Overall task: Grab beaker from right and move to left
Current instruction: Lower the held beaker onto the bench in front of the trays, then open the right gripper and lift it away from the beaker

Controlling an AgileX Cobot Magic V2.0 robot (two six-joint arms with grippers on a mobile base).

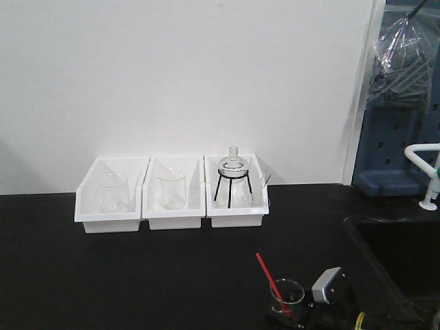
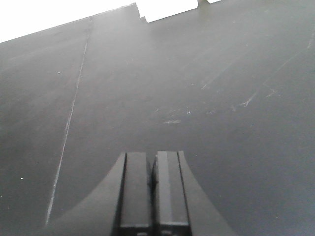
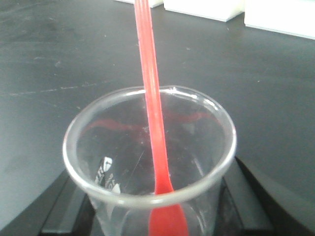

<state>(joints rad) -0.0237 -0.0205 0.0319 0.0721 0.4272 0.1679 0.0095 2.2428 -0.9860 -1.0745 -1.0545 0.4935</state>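
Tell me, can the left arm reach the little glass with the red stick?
Probably not: the glass sits gripped in the right pincer, and the left pincer is shut over bare table with the glass out of its view.

Three white bins, two large beakers, one flask, one small beaker.

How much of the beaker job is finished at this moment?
Done: the right gripper seems closed on the beaker holding the red rod. In hand: the move itself; the beaker is at the near right of the table. Left: carrying it leftward and setting it down. The left gripper is shut over bare table.
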